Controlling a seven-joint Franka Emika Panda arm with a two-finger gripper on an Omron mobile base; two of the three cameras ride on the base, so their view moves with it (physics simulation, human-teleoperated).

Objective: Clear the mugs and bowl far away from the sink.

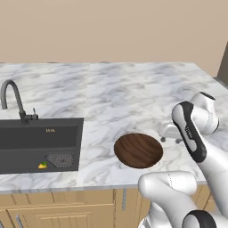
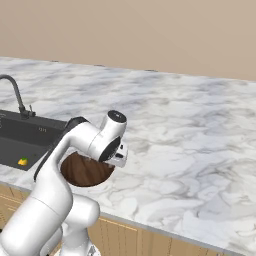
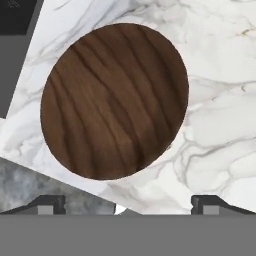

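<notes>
The bowl (image 1: pixel 138 150) is wide, shallow, of dark brown wood grain, and rests on the marble counter near its front edge, just right of the sink (image 1: pixel 40 142). In the hand view the bowl (image 3: pixel 115 100) lies straight ahead and looks empty. My gripper (image 3: pixel 127 202) hangs above the bowl's near right side, open, with its fingertips (image 3: pixel 50 204) far apart and nothing between them. From the base views the hand (image 1: pixel 170 132) (image 2: pixel 118 155) hovers over the bowl (image 2: pixel 85 171) without touching it. The red mug is out of view.
The dark sink (image 2: pixel 25 135) has a curved tap (image 1: pixel 13 95) behind it and a small yellow and green thing (image 1: pixel 42 165) by its drain. The marble counter (image 1: pixel 133 89) stretches wide to the back and right. The counter's front edge (image 3: pixel 60 177) runs just below the bowl.
</notes>
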